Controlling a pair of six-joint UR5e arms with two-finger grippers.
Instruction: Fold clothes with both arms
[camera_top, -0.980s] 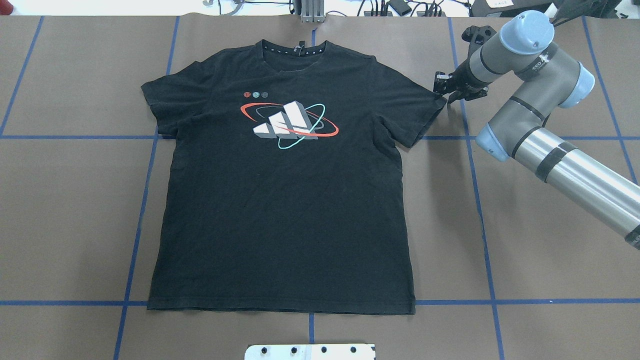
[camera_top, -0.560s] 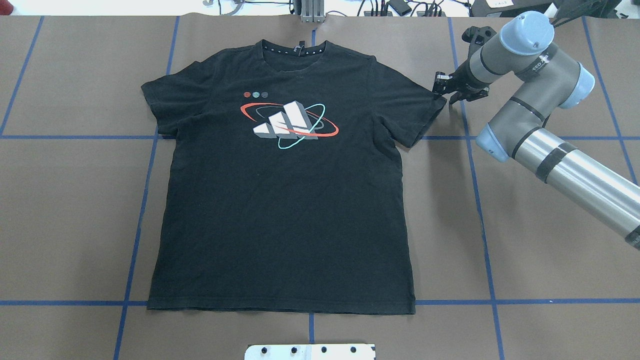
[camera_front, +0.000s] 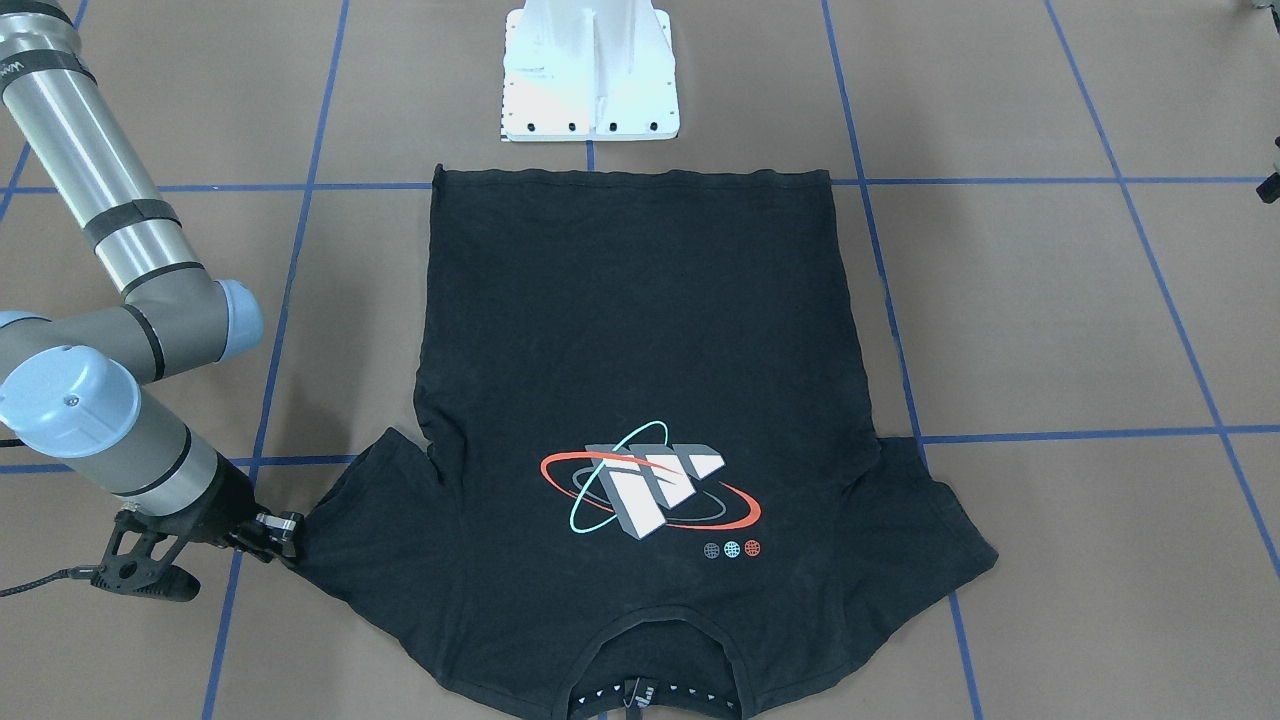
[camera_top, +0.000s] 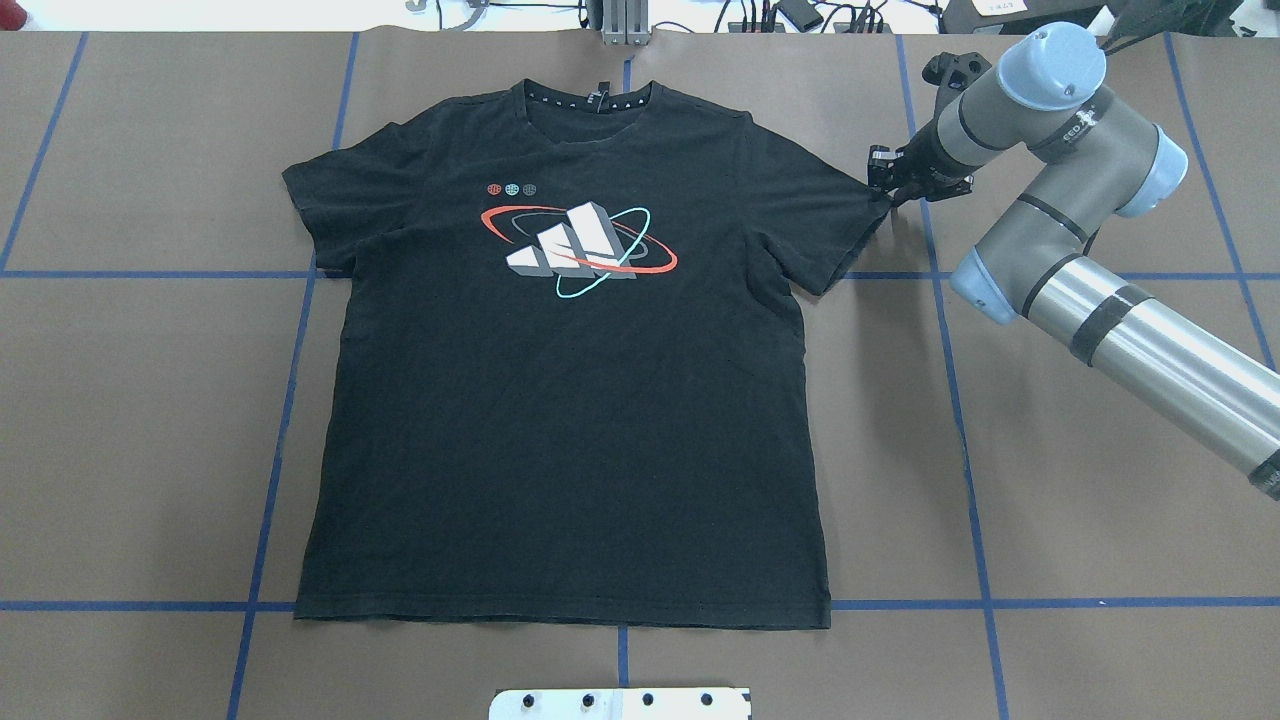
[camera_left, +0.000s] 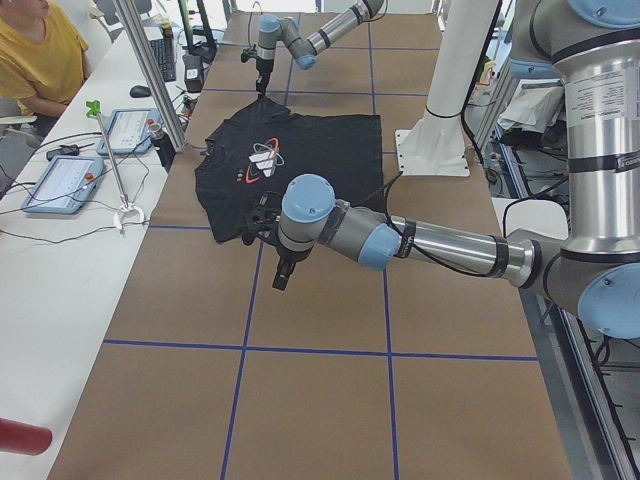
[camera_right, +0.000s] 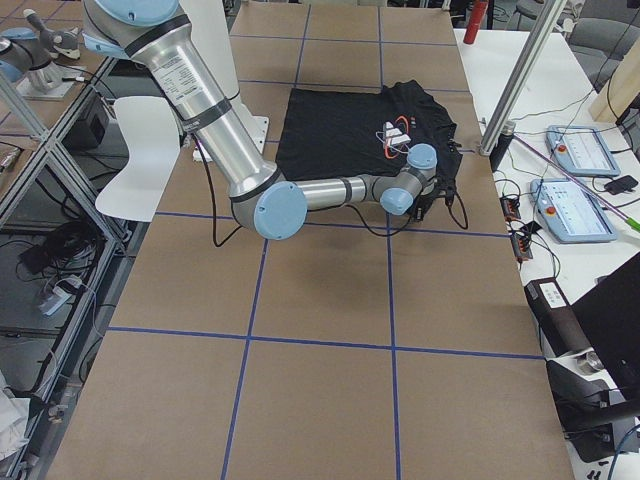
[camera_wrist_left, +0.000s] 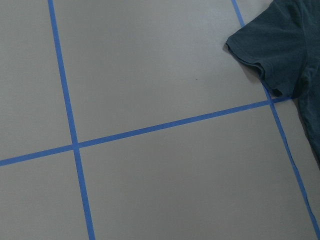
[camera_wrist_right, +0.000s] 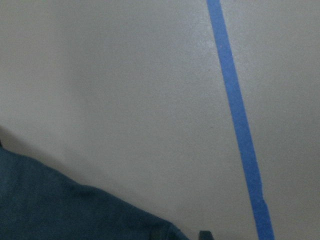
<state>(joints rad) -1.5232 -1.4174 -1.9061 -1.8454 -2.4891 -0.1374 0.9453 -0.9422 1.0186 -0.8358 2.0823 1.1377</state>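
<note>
— If we begin with the overhead camera, what lies on the worktop (camera_top: 150, 420)?

— One black short-sleeved T-shirt (camera_top: 560, 430), spread flat and face up in the middle. Its collar (camera_top: 585, 98) points away from the robot and its hem lies toward a white bolted base plate (camera_top: 620, 703). The cloth looks matt, soft and faintly creased. Smooth brown paper covers the worktop, ruled into large squares by blue tape (camera_top: 961, 420).

— And the print?

— A chest logo (camera_top: 578, 248): three slanted white bars, crossed by a red ellipse and a thinner teal one.

— Where are the arms?

— The right arm (camera_top: 1150, 340), a silver-grey tube with light blue joint caps, reaches in from the right. Its black right end effector (camera_top: 888, 190) sits at the tip of the near sleeve (camera_top: 840, 230), fingers partly open and closing on the hem corner. The front-facing camera shows the same contact, and also white-dotted tape inside the collar. The right wrist camera gives only a wedge of fabric and one tape stripe.

— What of the other arm?

— Only the camera at the table's left end shows the left end effector (camera_left: 287, 262), held above the paper near the opposite sleeve. I cannot tell whether it is open or closed. Its wrist camera looks down on that sleeve's corner beside crossing tape lines. The end view also shows a person (camera_left: 30, 60) in a yellow top at a white side table (camera_left: 60, 260).
</note>
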